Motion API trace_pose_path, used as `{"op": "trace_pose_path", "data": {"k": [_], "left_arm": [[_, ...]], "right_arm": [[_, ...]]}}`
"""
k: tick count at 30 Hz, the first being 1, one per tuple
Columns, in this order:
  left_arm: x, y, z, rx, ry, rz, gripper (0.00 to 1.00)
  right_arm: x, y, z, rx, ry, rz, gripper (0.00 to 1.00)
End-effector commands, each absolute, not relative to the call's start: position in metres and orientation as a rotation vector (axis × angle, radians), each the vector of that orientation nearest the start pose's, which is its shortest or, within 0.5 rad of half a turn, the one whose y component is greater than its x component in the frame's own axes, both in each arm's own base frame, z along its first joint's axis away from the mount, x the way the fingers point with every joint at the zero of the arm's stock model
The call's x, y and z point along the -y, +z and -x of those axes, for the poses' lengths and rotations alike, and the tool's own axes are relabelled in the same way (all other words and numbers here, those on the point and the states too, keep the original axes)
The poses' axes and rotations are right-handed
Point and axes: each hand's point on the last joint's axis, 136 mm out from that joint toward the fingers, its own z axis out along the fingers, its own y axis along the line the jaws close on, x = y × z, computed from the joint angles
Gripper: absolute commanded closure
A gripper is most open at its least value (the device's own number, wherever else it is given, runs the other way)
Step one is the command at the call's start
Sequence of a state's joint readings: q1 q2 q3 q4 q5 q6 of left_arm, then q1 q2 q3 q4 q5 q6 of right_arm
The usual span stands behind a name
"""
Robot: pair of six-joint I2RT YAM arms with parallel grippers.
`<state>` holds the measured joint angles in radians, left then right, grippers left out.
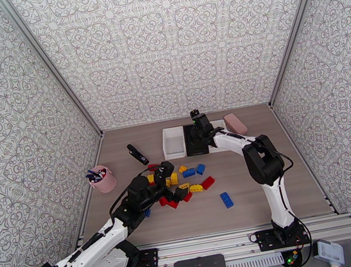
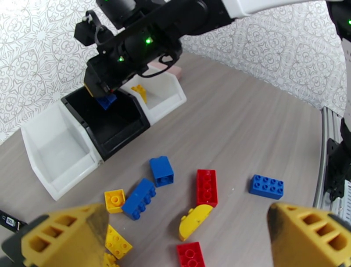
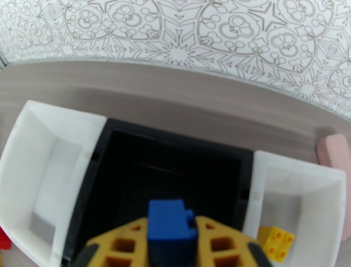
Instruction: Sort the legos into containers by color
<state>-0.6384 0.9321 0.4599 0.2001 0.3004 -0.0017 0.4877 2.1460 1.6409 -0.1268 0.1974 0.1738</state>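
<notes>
My right gripper (image 3: pixel 171 239) hangs over the black container (image 3: pixel 175 144), shut on a blue lego (image 3: pixel 169 224) that stands between its yellow fingers; the same lego (image 2: pixel 106 101) hangs just above the black container (image 2: pixel 118 127). A white container (image 2: pixel 57 149) stands on its left. The white container (image 2: pixel 166 94) on its right holds a yellow lego (image 2: pixel 140 92). My left gripper (image 2: pixel 186 217) is open above loose red, blue and yellow legos, among them a red one (image 2: pixel 206 187) and a blue one (image 2: pixel 139 198). From above, the left gripper (image 1: pixel 169 178) is over that pile.
A pink cup with pens (image 1: pixel 102 178) stands at the left. A black bar (image 1: pixel 137 154) lies left of the white container (image 1: pixel 173 142). A pink block (image 1: pixel 235 123) sits at the back right. One blue lego (image 1: pixel 226 200) lies apart, nearer the front.
</notes>
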Motion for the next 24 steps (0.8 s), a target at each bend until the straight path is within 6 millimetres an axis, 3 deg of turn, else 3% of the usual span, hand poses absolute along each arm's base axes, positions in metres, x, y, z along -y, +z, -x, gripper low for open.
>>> {"op": "trace_pose_path", "data": {"k": [1,7,11,17,24], "left_arm": [[0.226,0.197,-0.249,-1.785,-0.650,-0.703,0.00],[0.188,0.183,-0.273,-1.965,-0.445,-0.430,0.00],[0.164,0.169,-0.277,-2.111,-0.368,-0.209,0.00],[0.122,0.135,-0.269,-2.342,-0.159,0.121,0.00],[0.112,0.101,-0.259,-2.533,-0.080,0.320,0.00]], "right_arm": [[-0.252,0.174,-0.549,-2.096,0.174,0.246,0.58],[-0.245,0.202,-0.520,-2.057,0.207,0.309,0.35],[-0.244,0.215,-0.485,-2.019,0.259,0.440,0.21],[-0.255,0.221,-0.418,-1.982,0.400,0.746,0.13],[-0.272,0.231,-0.347,-1.899,0.631,1.027,0.08]]}}
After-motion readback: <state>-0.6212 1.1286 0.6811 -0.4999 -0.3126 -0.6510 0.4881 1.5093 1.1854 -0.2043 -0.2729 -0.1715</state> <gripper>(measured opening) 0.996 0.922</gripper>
